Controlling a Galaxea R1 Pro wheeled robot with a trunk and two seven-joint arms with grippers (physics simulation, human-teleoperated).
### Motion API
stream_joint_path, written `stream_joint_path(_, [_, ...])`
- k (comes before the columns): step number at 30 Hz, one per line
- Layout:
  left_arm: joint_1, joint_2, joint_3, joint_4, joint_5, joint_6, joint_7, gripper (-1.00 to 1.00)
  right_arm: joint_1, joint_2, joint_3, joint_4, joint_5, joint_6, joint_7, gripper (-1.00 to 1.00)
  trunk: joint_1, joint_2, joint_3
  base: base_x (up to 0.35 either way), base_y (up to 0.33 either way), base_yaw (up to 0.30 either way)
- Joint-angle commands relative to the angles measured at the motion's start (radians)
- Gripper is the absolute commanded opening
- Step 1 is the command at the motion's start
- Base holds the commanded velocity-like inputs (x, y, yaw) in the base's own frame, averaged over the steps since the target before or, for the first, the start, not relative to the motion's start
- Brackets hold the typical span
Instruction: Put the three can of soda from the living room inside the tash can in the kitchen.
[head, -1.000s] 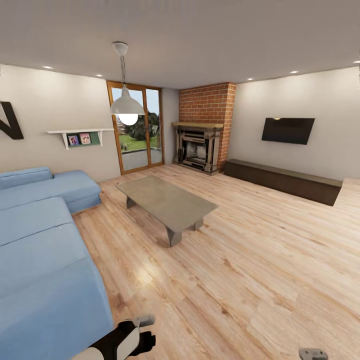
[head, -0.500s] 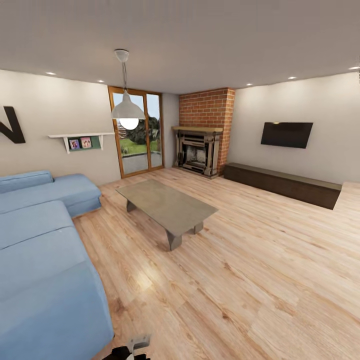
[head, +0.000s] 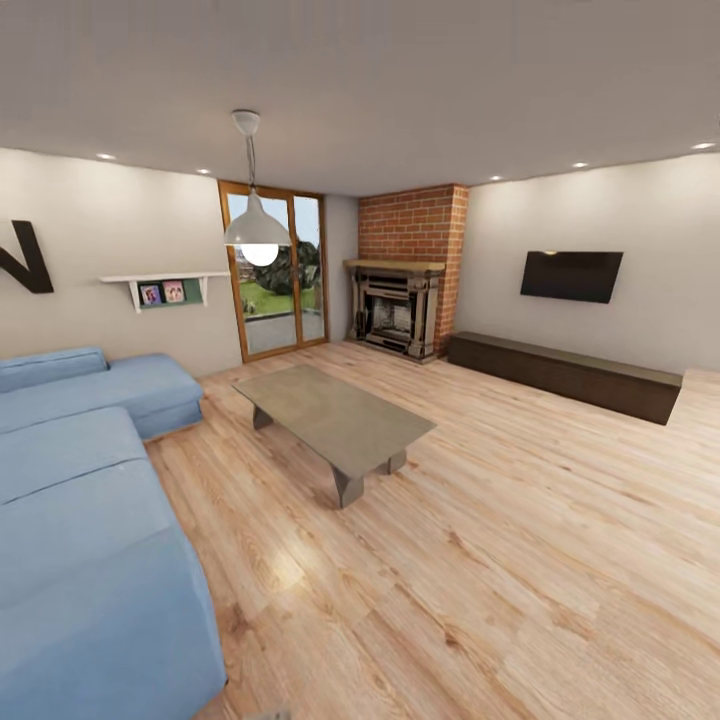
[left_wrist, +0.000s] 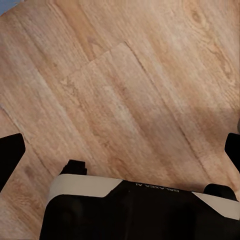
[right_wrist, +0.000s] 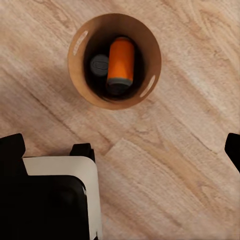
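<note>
The tash can (right_wrist: 114, 61) stands on the wood floor (right_wrist: 170, 165), straight out past the right gripper (right_wrist: 122, 150), whose dark fingers (right_wrist: 11, 147) sit spread wide apart, empty. Inside it lies one can of soda (right_wrist: 121, 61) on its side, with a grey round top (right_wrist: 99, 64) of another beside it; a third I cannot make out in the dark bottom. The left gripper (left_wrist: 122, 150) hangs over bare boards, fingers (left_wrist: 10, 152) apart too. Upside-down lettering on its casing reads GALAXEA AI. Across the room: blue sofa (head: 80, 500), coffee table (head: 335, 415), brick fireplace (head: 405, 270).
</note>
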Motion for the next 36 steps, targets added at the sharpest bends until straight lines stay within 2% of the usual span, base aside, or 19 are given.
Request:
stream_joint_path(1, [0.003,0.000,0.000,0.000,0.000,-0.005,0.000,1.00,0.001,0.000,0.000,0.000,0.000,0.000,0.000,1.00,0.000,0.000,0.001,0.000,0.000,0.000])
stream_joint_path(6, [0.032,0.000,0.000,0.001,-0.001,-0.021,0.000,1.00,0.025,0.000,0.002,0.000,0.004,0.000,0.000,1.00,0.000,0.000,0.005,0.000,0.000,0.000])
stream_joint_path(15, [0.076,0.000,0.000,0.002,-0.001,-0.057,0.000,1.00,0.033,0.000,0.001,0.000,0.003,0.000,0.000,1.00,0.000,0.000,0.012,0.000,0.000,0.000])
stream_joint_path(32, [0.117,0.000,0.001,0.030,0.004,-0.112,0.001,1.00,0.055,0.001,0.003,0.000,0.003,0.001,0.000,1.00,0.000,0.000,0.015,0.000,0.000,0.000])
stream_joint_path(36, [0.123,0.000,0.001,0.031,0.004,-0.115,0.001,1.00,0.057,0.011,0.003,0.001,0.002,0.001,0.000,1.00,0.000,0.000,0.015,0.000,0.000,0.000])
